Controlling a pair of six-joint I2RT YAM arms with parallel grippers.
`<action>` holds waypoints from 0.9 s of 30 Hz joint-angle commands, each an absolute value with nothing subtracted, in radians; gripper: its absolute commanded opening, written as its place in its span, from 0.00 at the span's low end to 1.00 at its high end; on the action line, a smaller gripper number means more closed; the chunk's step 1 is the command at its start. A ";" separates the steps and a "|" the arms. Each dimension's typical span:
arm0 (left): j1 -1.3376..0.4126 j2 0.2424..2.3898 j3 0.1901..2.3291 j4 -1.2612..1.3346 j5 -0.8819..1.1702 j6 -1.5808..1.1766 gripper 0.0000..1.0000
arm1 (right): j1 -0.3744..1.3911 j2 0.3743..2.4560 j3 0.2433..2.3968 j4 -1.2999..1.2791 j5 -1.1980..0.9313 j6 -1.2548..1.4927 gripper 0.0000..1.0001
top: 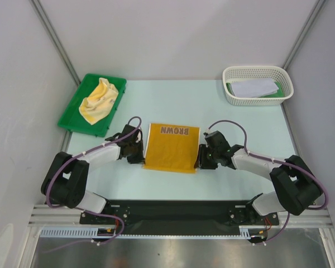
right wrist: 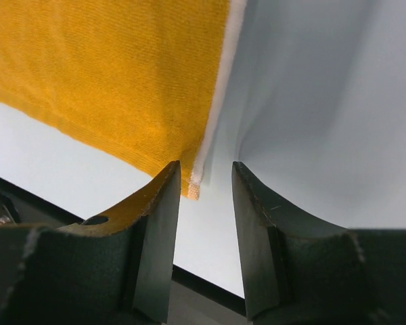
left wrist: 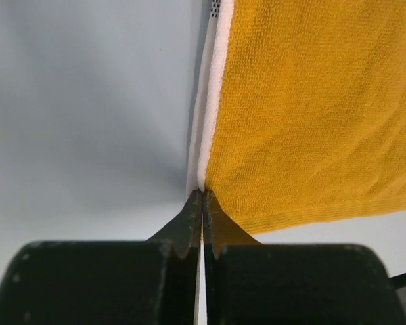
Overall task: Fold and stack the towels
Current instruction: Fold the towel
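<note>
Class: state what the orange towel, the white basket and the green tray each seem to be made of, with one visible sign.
The orange towel: woven, cotton-like cloth, matte; fine textured weave and stitched white hem show. The white basket: probably moulded plastic; regular lattice holes in its wall. The green tray: likely rigid plastic; uniform colour, raised rim.

orange towel (left wrist: 311,115) cut off in wrist views, corner hidden inside left tool (left wrist: 202,198), basket (top: 251,101) contents unclear

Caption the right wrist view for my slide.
Right gripper, jaws open around a corner of the orange towel.
</note>
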State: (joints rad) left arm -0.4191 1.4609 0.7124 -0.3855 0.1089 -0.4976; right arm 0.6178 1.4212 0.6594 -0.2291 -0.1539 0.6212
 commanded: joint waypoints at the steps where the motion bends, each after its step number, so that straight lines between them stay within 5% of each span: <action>1: -0.426 1.471 0.698 -0.360 0.115 -0.494 0.00 | 0.614 1.385 0.647 -0.158 -0.184 0.638 0.41; 27: -0.426 1.364 0.739 -0.425 0.071 -0.554 0.00 | 0.627 1.391 0.563 -0.035 -0.252 0.684 0.43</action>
